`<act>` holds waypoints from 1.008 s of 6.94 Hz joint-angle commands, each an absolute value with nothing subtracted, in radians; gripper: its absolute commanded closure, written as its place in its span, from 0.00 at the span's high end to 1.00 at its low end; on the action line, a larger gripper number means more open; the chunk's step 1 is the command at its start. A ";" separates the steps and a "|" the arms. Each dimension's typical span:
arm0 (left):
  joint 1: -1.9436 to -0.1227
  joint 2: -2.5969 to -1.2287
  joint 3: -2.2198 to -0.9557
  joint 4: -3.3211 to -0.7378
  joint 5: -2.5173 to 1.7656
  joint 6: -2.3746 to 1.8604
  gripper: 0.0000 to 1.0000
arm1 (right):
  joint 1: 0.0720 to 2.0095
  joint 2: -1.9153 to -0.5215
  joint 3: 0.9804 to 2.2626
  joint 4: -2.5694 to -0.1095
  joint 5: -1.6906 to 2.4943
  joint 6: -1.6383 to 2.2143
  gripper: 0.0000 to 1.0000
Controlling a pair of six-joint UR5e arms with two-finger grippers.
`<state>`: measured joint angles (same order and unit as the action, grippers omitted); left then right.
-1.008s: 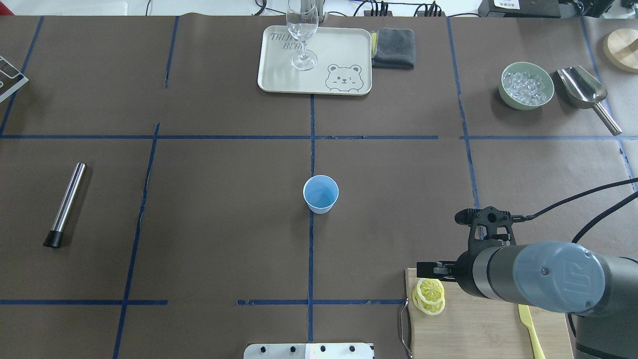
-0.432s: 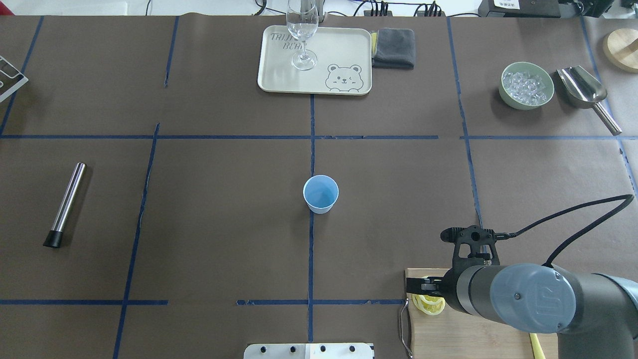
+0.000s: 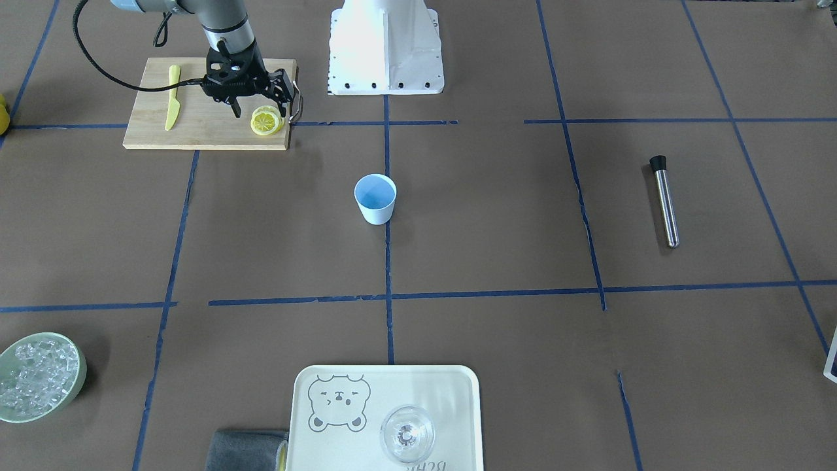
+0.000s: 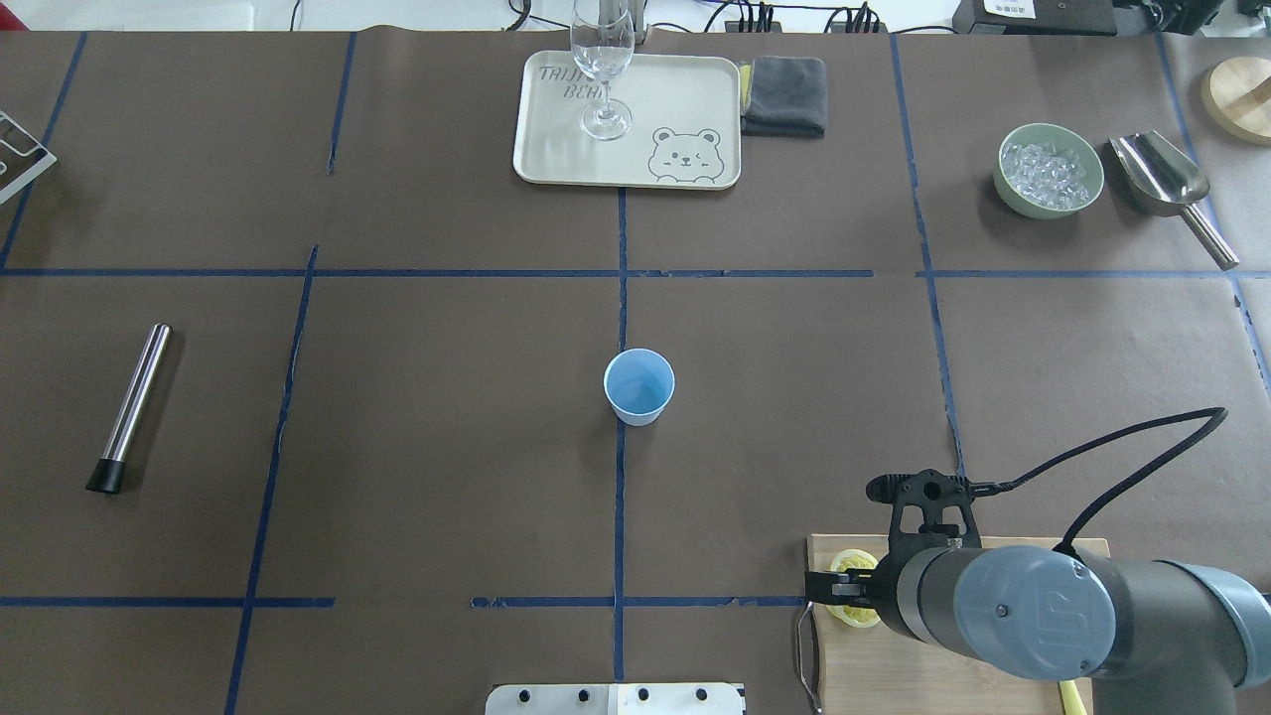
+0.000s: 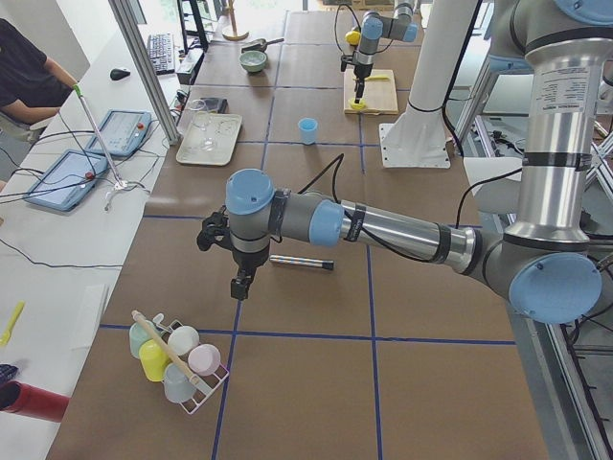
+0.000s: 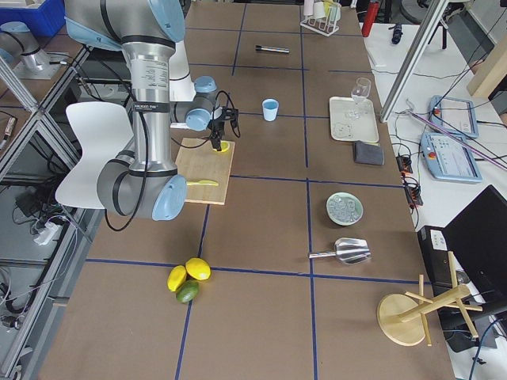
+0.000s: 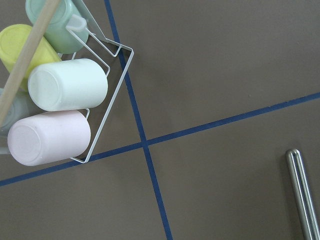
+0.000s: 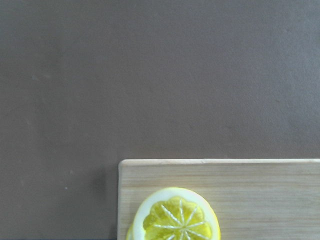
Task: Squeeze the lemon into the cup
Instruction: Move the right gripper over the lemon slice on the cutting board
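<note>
Several lemon slices (image 3: 266, 122) are lying stacked on the wooden board (image 3: 209, 134), at its corner closest to the cup. The right hand (image 3: 259, 109) is hovering over them, fingers spread, one on either side. Farther out, between ten and eleven o'clock in the overhead view, the cup (image 3: 375, 198) is standing upright on the worktop (image 3: 497, 216), well apart. Away at nine o'clock, the left hand (image 5: 239, 285) is hanging near a mug rack (image 5: 180, 356); whether it is spread, I cannot tell.

lemon (image 4: 851, 562) partly hidden under right hand (image 3: 261, 110) | left hand (image 5: 238, 287) grip state untellable
</note>
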<state>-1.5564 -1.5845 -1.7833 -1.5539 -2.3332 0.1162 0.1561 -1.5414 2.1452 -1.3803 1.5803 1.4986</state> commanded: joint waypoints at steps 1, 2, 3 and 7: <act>-1.555 -1.583 -1.779 -1.554 -2.333 0.117 1.00 | 0.144 -1.533 2.123 -1.379 1.582 1.499 1.00; -1.555 -1.583 -1.781 -1.554 -2.333 0.117 1.00 | 0.137 -1.528 2.118 -1.379 1.580 1.499 1.00; -1.557 -1.583 -1.784 -1.554 -2.333 0.117 1.00 | 0.138 -1.520 2.105 -1.378 1.582 1.497 1.00; -1.555 -1.583 -1.783 -1.554 -2.333 0.117 1.00 | 0.140 -1.517 2.100 -1.378 1.582 1.497 1.00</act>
